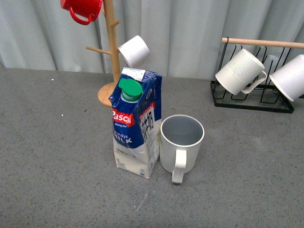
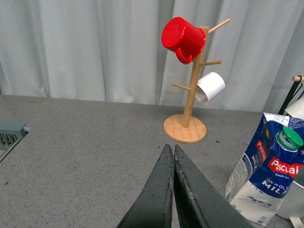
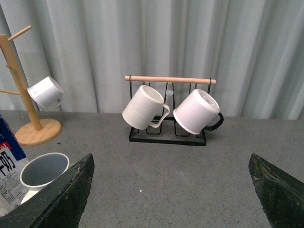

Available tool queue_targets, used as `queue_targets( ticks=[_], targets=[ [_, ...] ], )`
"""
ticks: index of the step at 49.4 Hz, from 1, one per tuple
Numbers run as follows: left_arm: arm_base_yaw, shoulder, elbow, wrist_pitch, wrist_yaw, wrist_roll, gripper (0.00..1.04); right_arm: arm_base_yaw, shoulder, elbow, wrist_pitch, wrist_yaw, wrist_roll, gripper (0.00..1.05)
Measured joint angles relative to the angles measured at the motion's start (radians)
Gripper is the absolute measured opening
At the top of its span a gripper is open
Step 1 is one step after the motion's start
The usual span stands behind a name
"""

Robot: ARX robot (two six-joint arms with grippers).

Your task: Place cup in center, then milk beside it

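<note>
The cup [image 1: 182,142], cream-white with a grey-blue inside, stands upright in the middle of the grey table, its handle turned toward the front camera. Touching its left side stands the milk [image 1: 135,128], a blue and white carton with a green cap. Neither arm shows in the front view. In the left wrist view my left gripper [image 2: 170,148] is shut on nothing, above bare table, with the milk [image 2: 266,175] off to one side. My right gripper [image 3: 171,159] is wide open and empty, with the cup [image 3: 43,171] and the milk [image 3: 9,171] beyond one finger.
At the back stands a wooden mug tree [image 1: 113,47] holding a red mug [image 1: 81,8] and a small white cup [image 1: 134,51]. A black wire rack [image 1: 251,97] at the back right carries a ribbed mug [image 1: 240,72] and another white mug [image 1: 290,78].
</note>
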Motion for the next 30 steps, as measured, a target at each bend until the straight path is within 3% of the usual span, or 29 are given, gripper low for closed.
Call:
queue_targets(
  ticks=[30],
  targets=[
    [0.0, -0.192, 0.0, -0.19, 0.0, 0.0, 0.04, 0.0, 0.0, 0.0, 0.0, 0.0, 0.0, 0.95]
  ],
)
